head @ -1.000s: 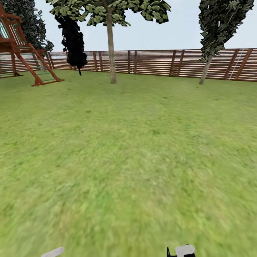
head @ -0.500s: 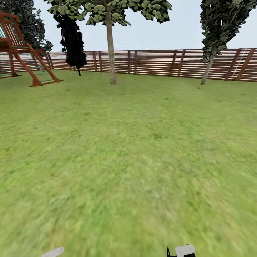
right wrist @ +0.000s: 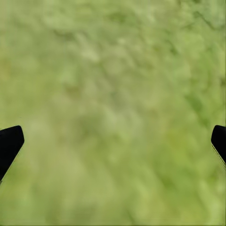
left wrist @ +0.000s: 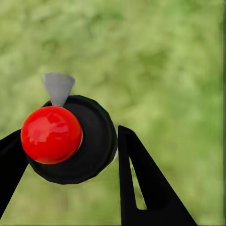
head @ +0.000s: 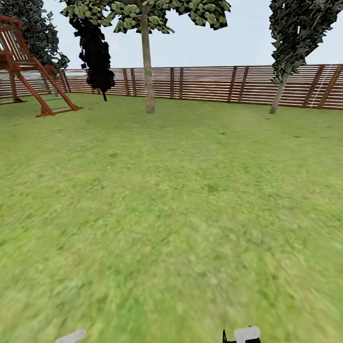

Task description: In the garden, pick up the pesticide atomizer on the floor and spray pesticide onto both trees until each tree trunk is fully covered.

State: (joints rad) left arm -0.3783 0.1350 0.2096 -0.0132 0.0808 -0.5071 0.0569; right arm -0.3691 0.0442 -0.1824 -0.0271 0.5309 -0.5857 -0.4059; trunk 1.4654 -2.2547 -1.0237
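Observation:
In the left wrist view my left gripper (left wrist: pixel 68 135) is shut on the pesticide atomizer (left wrist: pixel 89 141). The atomizer is a black round body with a glossy red knob (left wrist: pixel 51 134) and a grey nozzle (left wrist: pixel 59 87), and it hangs over blurred grass. In the right wrist view my right gripper (right wrist: pixel 113 137) is open, its black fingertips (right wrist: pixel 9 143) far apart over bare lawn. In the head view a tall tree (head: pixel 147 71) with a bare grey-brown trunk and high green leaves stands far ahead by the fence.
A brown slatted fence (head: pixel 214 83) closes the far side of the lawn (head: pixel 171 205). A red wooden play frame (head: pixel 28 76) stands at far left. Dark slim trees rise at left (head: pixel 95 52) and right (head: pixel 290 43). Pale arm parts (head: pixel 247 334) show at the bottom edge.
The whole head view has shifted slightly: the play frame slid left and the trees drew a little nearer, so the camera moved forward. The arms keep their place in the picture.

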